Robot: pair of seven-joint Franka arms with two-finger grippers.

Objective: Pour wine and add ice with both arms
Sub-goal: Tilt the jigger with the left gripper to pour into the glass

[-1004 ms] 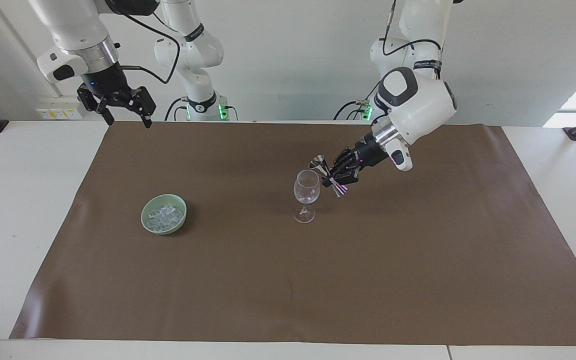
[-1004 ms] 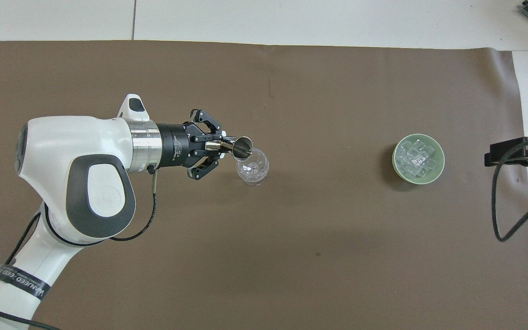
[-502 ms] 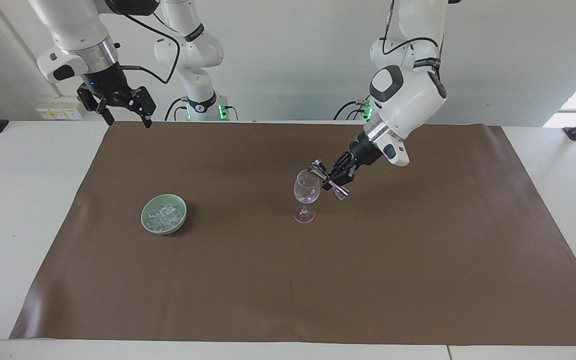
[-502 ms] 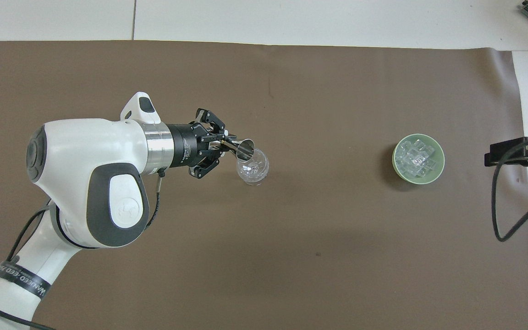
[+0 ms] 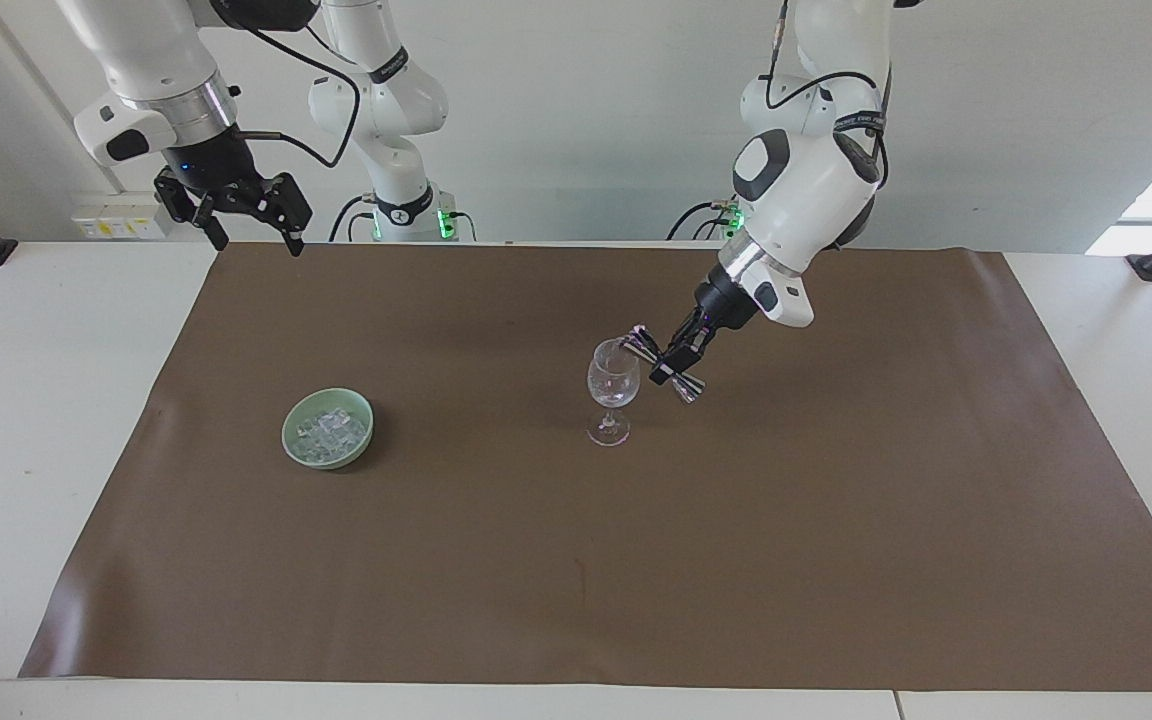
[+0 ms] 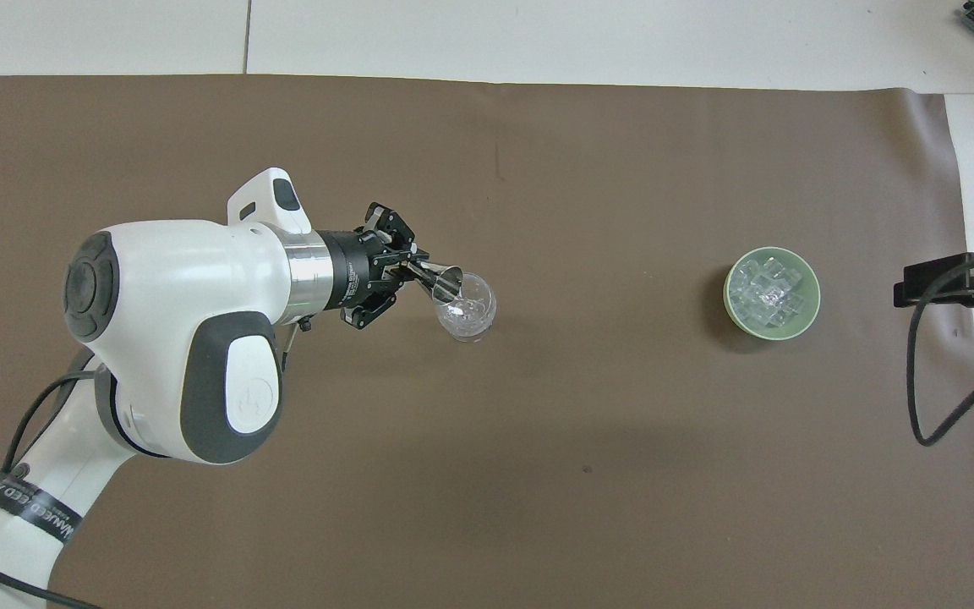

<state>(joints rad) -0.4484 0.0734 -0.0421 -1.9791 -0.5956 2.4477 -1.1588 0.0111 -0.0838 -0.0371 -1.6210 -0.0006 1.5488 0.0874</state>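
Your left gripper is clamped on a small steel double-ended jigger, held at its narrow waist. The jigger is tipped steeply, and its one cup hangs right at the rim of the wine glass; from the facing view the cup's lip seems to touch or just overlap that rim, though you cannot tell whether they truly meet. The other cup points down and away from the glass, toward the left arm's end of the table. Whether any liquid is running out is not visible.

The wine glass stands upright on its foot on the brown mat; take it as your landmark. Its bowl looks clear, with only glints in it.

The ice is a heap of small clear cubes in a pale green bowl. That bowl sits well apart from the wine glass, toward the right arm's end of the table and slightly farther from the robots than the glass.

Your right gripper waits with its fingers spread and holding nothing, raised over the mat's side edge, well apart from the wine glass toward the right arm's end. In the overhead view only part of it and its cable show at the edge.
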